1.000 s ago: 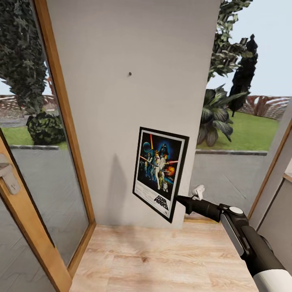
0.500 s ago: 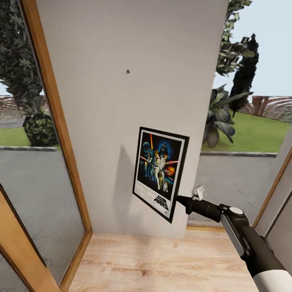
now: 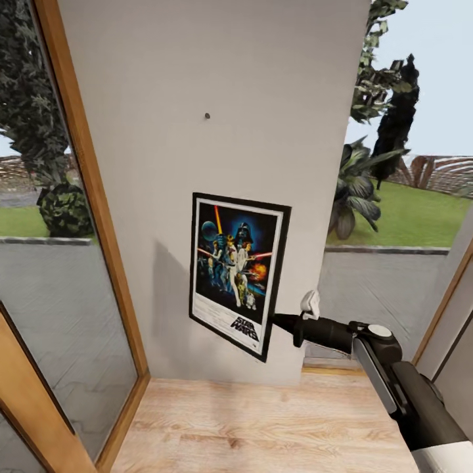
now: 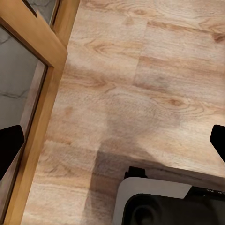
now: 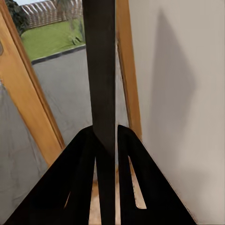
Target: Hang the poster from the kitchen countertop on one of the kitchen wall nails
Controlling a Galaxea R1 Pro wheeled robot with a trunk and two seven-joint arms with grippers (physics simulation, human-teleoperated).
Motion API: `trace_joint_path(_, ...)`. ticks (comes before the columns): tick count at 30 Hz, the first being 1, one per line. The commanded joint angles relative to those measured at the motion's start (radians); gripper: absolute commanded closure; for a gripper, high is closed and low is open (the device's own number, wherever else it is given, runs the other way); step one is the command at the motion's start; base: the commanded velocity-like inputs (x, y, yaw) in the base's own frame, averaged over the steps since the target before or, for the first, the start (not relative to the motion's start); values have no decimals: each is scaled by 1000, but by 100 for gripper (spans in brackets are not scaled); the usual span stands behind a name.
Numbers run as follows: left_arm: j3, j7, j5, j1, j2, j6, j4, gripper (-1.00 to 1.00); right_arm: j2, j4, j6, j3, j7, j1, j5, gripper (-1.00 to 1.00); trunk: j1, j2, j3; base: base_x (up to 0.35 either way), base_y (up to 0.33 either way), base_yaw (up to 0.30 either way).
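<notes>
Shifted toward 9 o'clock and slightly up since half a second ago: the poster (image 3: 239,275), now nearer the middle of the wall panel (image 3: 217,66) and turned more squarely to the camera. Carried there by the right arm (image 3: 394,387), reaching in from 4 o'clock of the head view. Right gripper (image 3: 274,320) clamped on the poster's right-hand edge, low down near the bottom corner. Seen edge-on in the right wrist view: the poster (image 5: 104,70) as a thin dark strip rising from between the two black fingers (image 5: 77,178), pinched tight by the right gripper (image 5: 107,154), with the pale wall panel (image 5: 183,93) just beside it and a wooden frame (image 5: 23,93) on the other side.

Poster held upright, tilted a little, bottom edge sloping down toward 4 o'clock; white border, black frame, "STAR WARS" title at the lower part. Close to the wall, casting a soft shadow on it; contact with the wall cannot be told.

Wall nail (image 3: 207,115) at 12 o'clock from the poster, well above its top edge, a small dark speck on the pale grey.

Left gripper (image 4: 112,140) pointed down at the wooden floor (image 4: 154,70), black fingertips (image 4: 9,140) at opposite edges of the left wrist view, spread wide, holding nothing. Glazed door frame (image 3: 98,217) at 9 o'clock of the wall panel, greenery outside.
</notes>
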Motion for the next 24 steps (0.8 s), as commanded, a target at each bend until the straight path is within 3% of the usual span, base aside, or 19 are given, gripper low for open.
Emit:
trace_joint_path(1,1,0,0,1,0,0,-1,-100,-1,-7,26,2,2,-17,-9,100,0,0,0,0,0,0)
trace_joint_path(7,1,0,0,1,0,0,-1,-100,0,-20,91,9,20,-83,-10,100,0,0,0,0,0,0)
trace_joint_path(12,1,0,0,1,0,0,-1,-100,0,-22,143,13,103,-152,-10,100,0,0,0,0,0,0)
trace_joint_path(18,0,0,0,1,0,0,0,-100,-2,-22,218,46,153,-282,-9,100,0,0,0,0,0,0)
trace_joint_path(19,-1,0,0,1,0,0,0,-100,-2,-17,261,54,179,-355,-9,100,0,0,0,0,0,0)
trace_joint_path(24,-2,-1,0,1,0,0,-1,-100,-2,-3,279,56,258,-418,-9,100,0,0,0,0,0,0)
